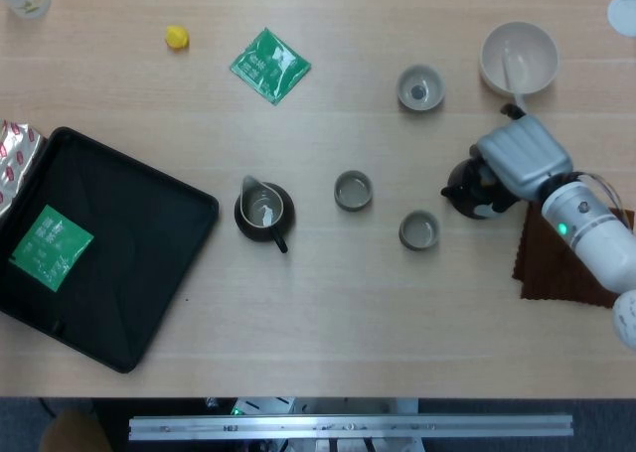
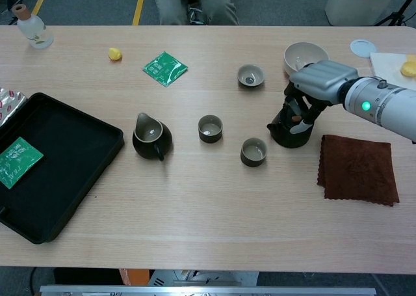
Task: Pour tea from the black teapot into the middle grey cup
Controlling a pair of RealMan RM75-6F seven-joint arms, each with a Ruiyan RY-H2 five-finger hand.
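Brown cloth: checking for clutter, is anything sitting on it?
No, in the chest view the brown cloth lies bare, right of the black teapot.

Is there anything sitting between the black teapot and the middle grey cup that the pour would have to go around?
Nothing blocks the line. The black teapot, under the right hand, stands right of the middle grey cup. The nearest thing is another grey cup, slightly nearer the front edge than the straight path.
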